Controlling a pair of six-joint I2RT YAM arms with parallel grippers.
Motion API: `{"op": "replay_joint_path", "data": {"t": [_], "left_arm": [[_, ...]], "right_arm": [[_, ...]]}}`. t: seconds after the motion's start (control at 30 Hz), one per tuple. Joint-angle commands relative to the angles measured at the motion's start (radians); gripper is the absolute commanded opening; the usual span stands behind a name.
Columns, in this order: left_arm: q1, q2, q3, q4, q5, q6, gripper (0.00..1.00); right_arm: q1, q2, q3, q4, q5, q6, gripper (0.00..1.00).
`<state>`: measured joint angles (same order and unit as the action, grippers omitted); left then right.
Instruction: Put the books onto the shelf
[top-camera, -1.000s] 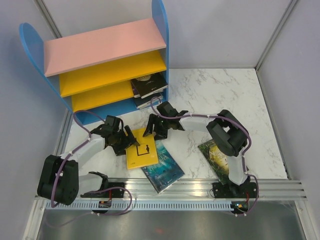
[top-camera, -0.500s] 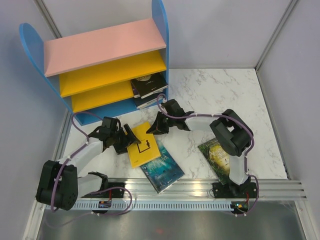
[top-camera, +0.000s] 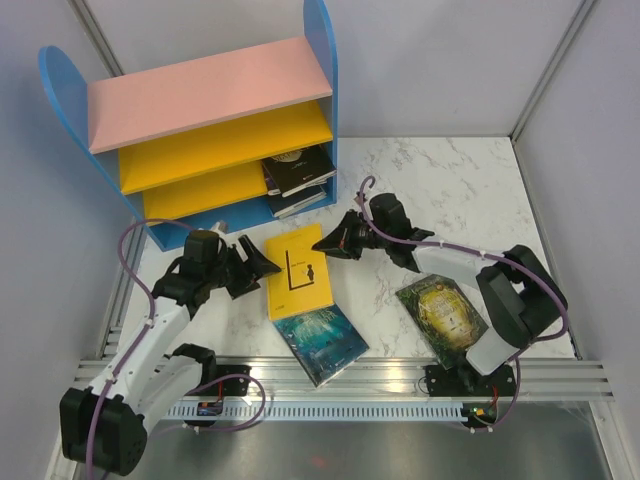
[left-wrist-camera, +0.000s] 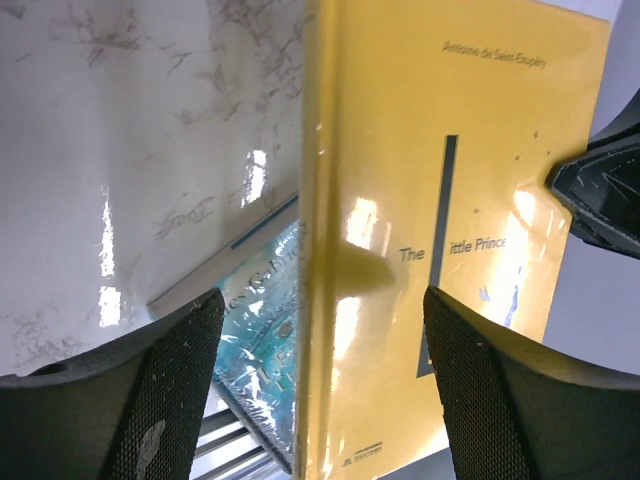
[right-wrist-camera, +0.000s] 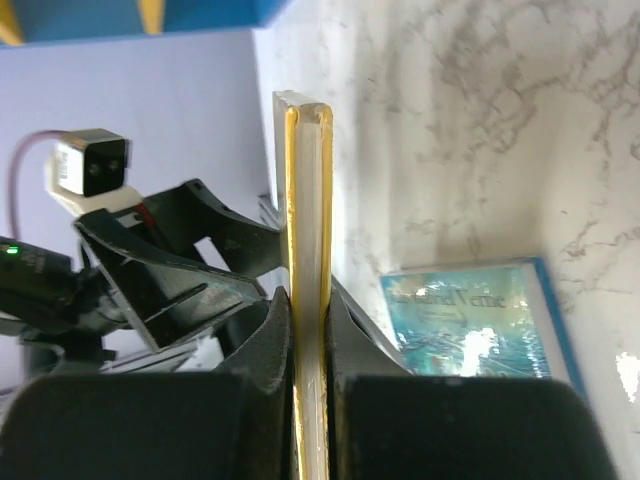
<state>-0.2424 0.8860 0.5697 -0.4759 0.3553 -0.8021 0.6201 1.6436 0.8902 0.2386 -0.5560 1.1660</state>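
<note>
- Raised since a second ago, the yellow book now overlaps only a corner of the teal book, and both grippers are higher above the table.
- Right gripper is clamped on the yellow book's right edge, holding it tilted up off the marble table.
- Left gripper has its fingers wide apart, one on either side of the book's spine.
- A green-gold book lies flat near the right arm's base.
- The shelf stands at the back left, with dark books stacked at the right end of its lower levels.
</note>
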Motion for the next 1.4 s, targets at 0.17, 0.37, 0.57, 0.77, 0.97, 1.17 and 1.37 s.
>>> {"op": "replay_joint_path", "data": {"t": [0.17,0.37,0.57,0.77,0.97,1.17,1.37], "left_arm": [[0.014,-0.143,0.053,-0.010,0.033,-0.124,0.84],[0.014,-0.216,-0.013,0.204,0.137,-0.267,0.87],[0.014,-0.252,-0.102,0.425,0.224,-0.397,0.73],[0.012,-0.266,-0.160,0.568,0.289,-0.480,0.44],[0.014,-0.289,-0.139,0.595,0.323,-0.491,0.02],[0.014,-0.328,-0.067,0.487,0.242,-0.479,0.02],[0.014,-0.354,0.015,0.413,0.107,-0.508,0.02]], "right_arm": [[-0.040,-0.153,-0.028,0.211,-0.090,0.173,0.00],[-0.040,-0.137,-0.100,0.421,-0.114,0.296,0.00],[-0.039,-0.128,-0.146,0.593,-0.128,0.405,0.00],[-0.016,-0.108,-0.163,0.702,-0.140,0.468,0.00],[0.026,-0.084,-0.168,0.777,-0.133,0.508,0.00],[0.038,-0.106,-0.152,0.687,-0.122,0.463,0.60],[0.073,-0.204,-0.217,0.642,-0.082,0.463,0.70]]}}
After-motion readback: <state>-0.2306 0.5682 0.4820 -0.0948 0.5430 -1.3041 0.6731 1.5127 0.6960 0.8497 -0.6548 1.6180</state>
